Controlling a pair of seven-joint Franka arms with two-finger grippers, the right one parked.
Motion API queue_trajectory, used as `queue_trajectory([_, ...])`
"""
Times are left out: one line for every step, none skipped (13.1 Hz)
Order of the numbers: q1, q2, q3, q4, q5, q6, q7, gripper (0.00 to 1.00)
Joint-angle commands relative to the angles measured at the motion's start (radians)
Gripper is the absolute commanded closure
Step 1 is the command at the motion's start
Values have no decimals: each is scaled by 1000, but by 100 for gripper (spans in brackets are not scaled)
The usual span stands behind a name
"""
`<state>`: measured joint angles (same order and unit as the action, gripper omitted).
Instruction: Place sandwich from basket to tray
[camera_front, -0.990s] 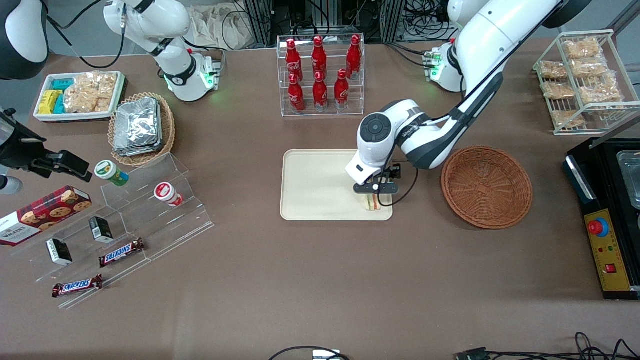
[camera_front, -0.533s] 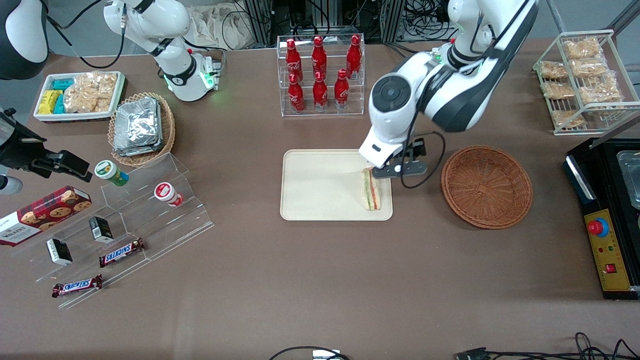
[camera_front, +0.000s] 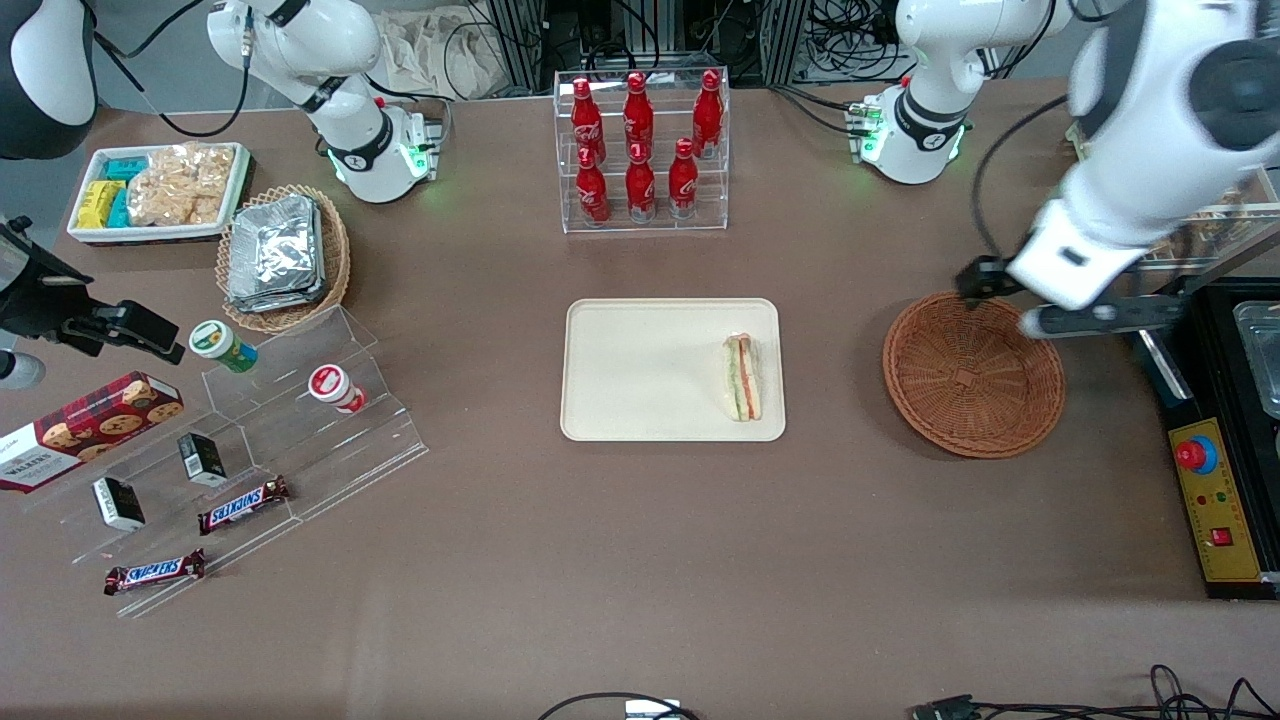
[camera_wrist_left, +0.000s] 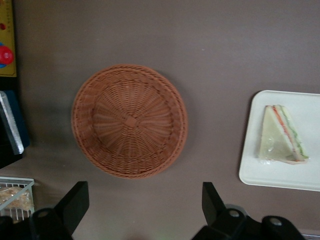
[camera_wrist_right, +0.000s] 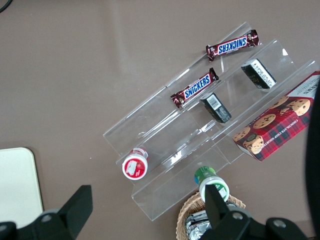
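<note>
Claw (camera_wrist_left: 142, 210) spread wide, empty, above basket (camera_front: 973, 373); sandwich (camera_front: 742, 377) at tray (camera_front: 640, 370) edge nearest basket; task looks complete, only parking remains.

Left arm raised high toward working arm's end of table, forearm angled down toward front camera, wrist camera facing straight down. Gripper (camera_wrist_left: 142, 210) hangs in air, fingers (camera_wrist_left: 75, 202) spread wide, holding nothing.

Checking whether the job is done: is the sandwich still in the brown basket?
No, the sandwich lies on the tray; the gripper hangs open above the basket.
</note>
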<state>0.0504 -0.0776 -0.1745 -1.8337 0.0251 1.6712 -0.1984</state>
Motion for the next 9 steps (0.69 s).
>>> queue_trajectory([-46,-31,78,-7,-28,1,19,0])
queue_trajectory([-91,-30,119,11,-33,-7,10,0])
queue_trajectory([-122,-27,144,30,-33,-8,5,0])
queue_trajectory([-124,-25,144,42,-34,-7,-7,0])
queue_trajectory([-118,-19,138,56,-56,-7,-36,0])
queue_trajectory([-100,-8,135,77,-91,-13,-82,0])
queue_trajectory([-84,-4,118,88,-97,-27,-98,0])
queue_trajectory([-77,1,109,100,-97,-39,-99,0])
queue_trajectory([-76,2,109,102,-97,-51,-99,0])
